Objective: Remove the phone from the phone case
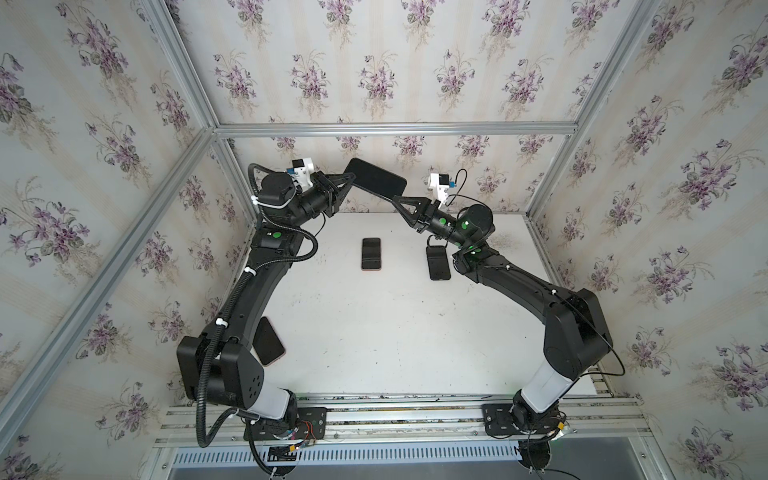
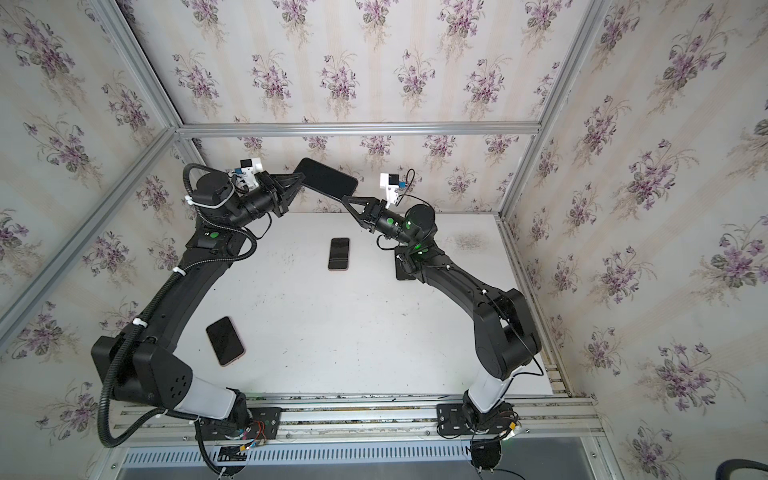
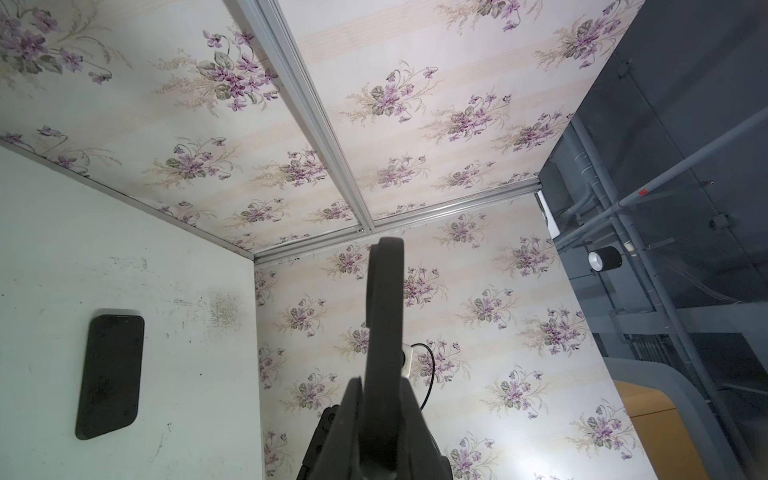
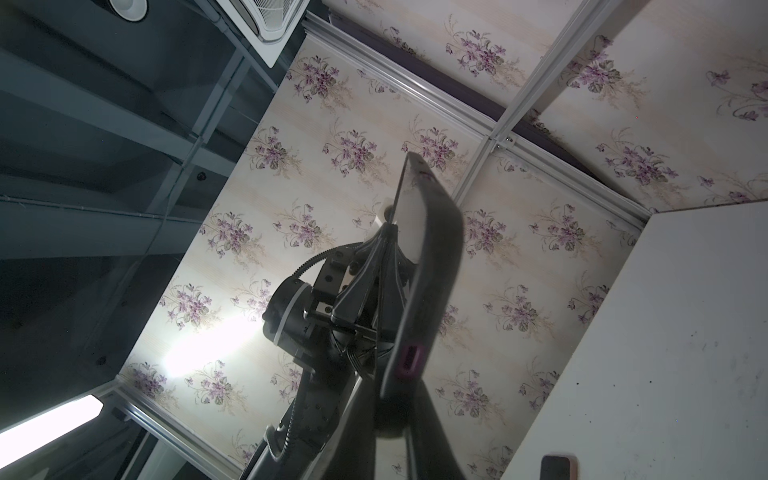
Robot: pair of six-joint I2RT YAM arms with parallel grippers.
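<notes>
Phone sat inside its case, tilted, aloft near the back wall. Left gripper clamped 1 end, right gripper the other. Table below mostly open: centre phone, left-side phone and black cover lay flat, well apart.

The black phone sits inside its dark phone case, screen upward, a little tilted, in the air above the far edge of the table; my left gripper pinches one end, my right gripper the opposite end, where the opening has a purple rim
</notes>
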